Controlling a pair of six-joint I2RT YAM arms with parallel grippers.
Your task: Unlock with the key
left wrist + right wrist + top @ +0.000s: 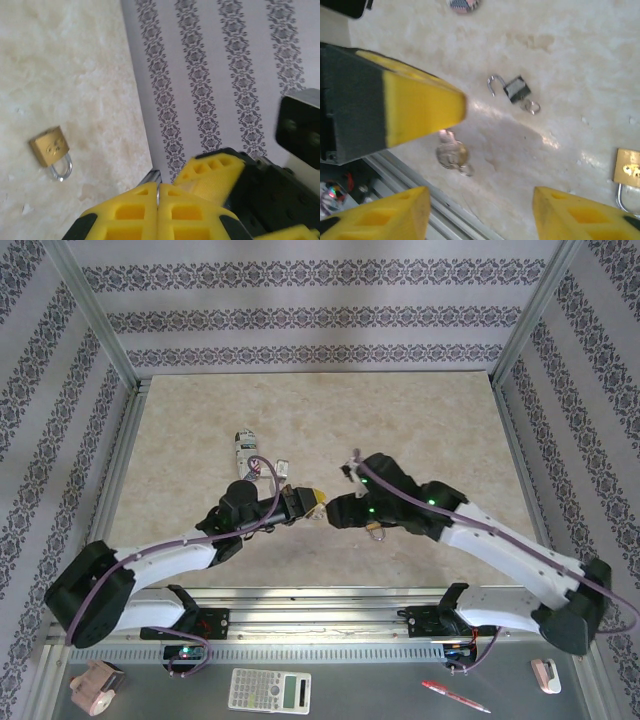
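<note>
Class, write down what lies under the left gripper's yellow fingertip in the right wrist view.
The key, with its round head and a small ring, shows below the left gripper. Its blade's top is covered by the finger.

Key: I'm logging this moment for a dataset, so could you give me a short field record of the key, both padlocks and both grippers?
key: pinched by the blade, round head hanging free
left gripper: shut on the key
right gripper: open, empty, close beside the left gripper
brass padlock: lying on the table, shackle looks closed
dark-grey padlock: lying on the table, shackle swung open
</note>
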